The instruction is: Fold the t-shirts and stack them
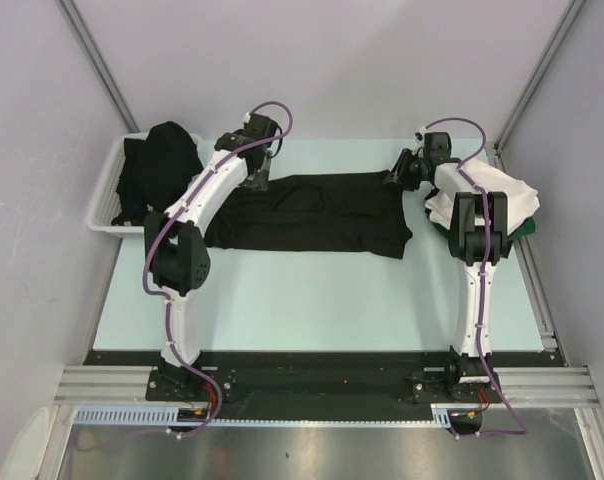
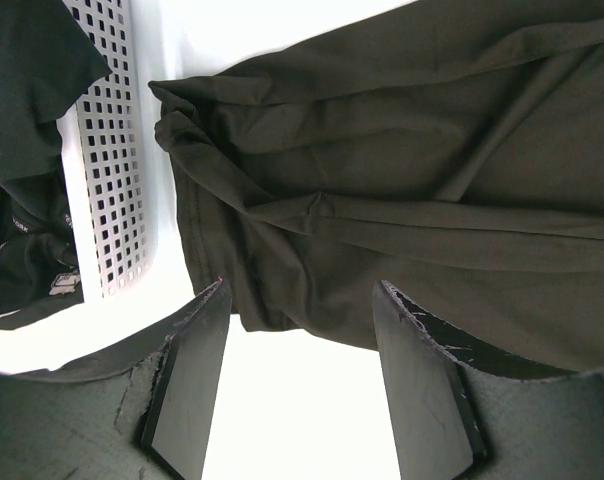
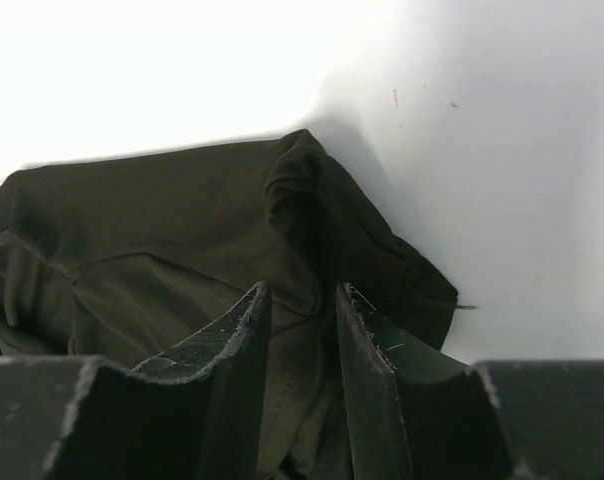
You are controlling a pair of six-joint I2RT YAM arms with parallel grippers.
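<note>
- Top view: a black shirt (image 1: 312,212) lies spread crosswise on the table (image 1: 312,300), between the two arms.
- The left gripper (image 1: 257,178) hangs at the shirt's far left corner and the right gripper (image 1: 397,172) at its far right corner.
- A basket (image 1: 104,190) at the left edge holds a heap (image 1: 164,158) of dark shirts.
- At the right edge, a folded white shirt (image 1: 522,195) rests on a green shirt (image 1: 528,229), partly hidden by the right arm.
- Left wrist view: the left gripper (image 2: 297,385) is spread wide and holds nothing. The black shirt's (image 2: 402,180) wrinkled edge lies beyond its fingertips, with the basket (image 2: 112,150) just beside.
- Right wrist view: the right gripper (image 3: 302,290) is nearly closed. Its fingers are still a little apart over the black shirt (image 3: 182,230), not yet pinching it.
</note>
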